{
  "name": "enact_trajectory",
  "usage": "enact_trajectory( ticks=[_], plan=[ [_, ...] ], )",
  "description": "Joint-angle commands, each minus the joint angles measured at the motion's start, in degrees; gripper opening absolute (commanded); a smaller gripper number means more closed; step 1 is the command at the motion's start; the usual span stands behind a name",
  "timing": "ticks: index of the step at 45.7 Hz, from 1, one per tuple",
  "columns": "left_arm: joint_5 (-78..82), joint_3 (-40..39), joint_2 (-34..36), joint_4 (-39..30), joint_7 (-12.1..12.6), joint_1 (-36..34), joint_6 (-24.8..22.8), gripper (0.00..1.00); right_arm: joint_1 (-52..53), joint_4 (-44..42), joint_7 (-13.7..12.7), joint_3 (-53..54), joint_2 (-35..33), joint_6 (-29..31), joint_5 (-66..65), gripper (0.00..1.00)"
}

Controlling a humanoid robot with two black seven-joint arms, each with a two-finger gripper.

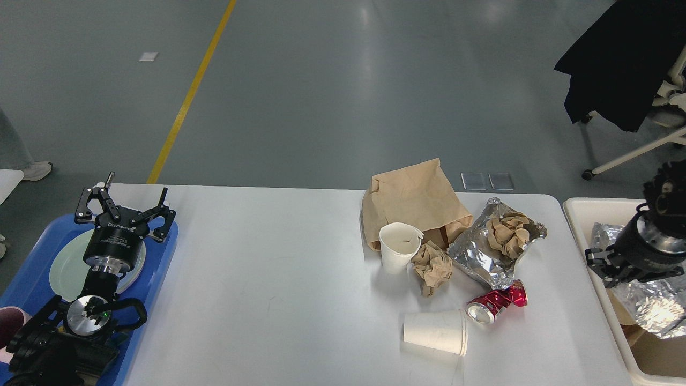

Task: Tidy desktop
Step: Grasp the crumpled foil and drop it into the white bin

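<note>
The white desktop [268, 268] carries litter on its right half: a brown paper bag [412, 198], an upright white paper cup [399, 247], a crumpled brown paper wad [433, 265], an open foil wrapper [482, 257] with brown paper in it, a crushed red can [496, 303] and a white cup on its side [437, 332]. My right gripper [608, 268] hangs over the cream bin [595, 206], shut on a crumpled foil sheet [651, 308] that droops into the bin. Far left, my left gripper [126, 206] stands open and empty above the blue tray [161, 262].
A pale green plate [64, 265] lies in the blue tray, and a pink cup [8, 321] shows at the left edge. Brown paper lies in the cream bin. A chair draped in black cloth [627, 64] stands on the floor beyond the table's right end.
</note>
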Motion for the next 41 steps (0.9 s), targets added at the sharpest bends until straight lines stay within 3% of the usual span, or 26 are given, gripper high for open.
enact_trajectory(
  ticks=[1, 7, 14, 24, 33, 41],
  plan=[
    [0.0, 0.0, 0.0, 0.01, 0.0, 0.0, 0.0, 0.96, 14.25, 7.15, 0.39, -8.21, 0.55, 4.41, 4.11, 0.0],
    [0.0, 0.0, 0.0, 0.01, 0.0, 0.0, 0.0, 0.96, 25.07, 14.01, 0.83, -13.41, 2.66, 6.62, 6.93, 0.0],
    [0.0, 0.0, 0.0, 0.01, 0.0, 0.0, 0.0, 0.96, 25.52, 14.64, 0.83, -14.55, 2.49, 4.95, 8.95, 0.0],
    [0.0, 0.0, 0.0, 0.01, 0.0, 0.0, -0.08, 0.96, 22.72, 12.36, 0.83, -18.07, -1.1, -5.77, 9.13, 0.0],
    [0.0, 0.0, 0.0, 0.01, 0.0, 0.09, -0.09, 0.96, 7.0, -4.41, 0.83, -13.34, -8.84, -8.5, 8.6, 0.0],
    [0.0, -0.08, 0.0, 0.01, 0.0, 0.09, -0.09, 0.96, -19.89, -25.68, 0.83, 7.4, -12.63, -8.59, 8.51, 0.0]
  ],
)
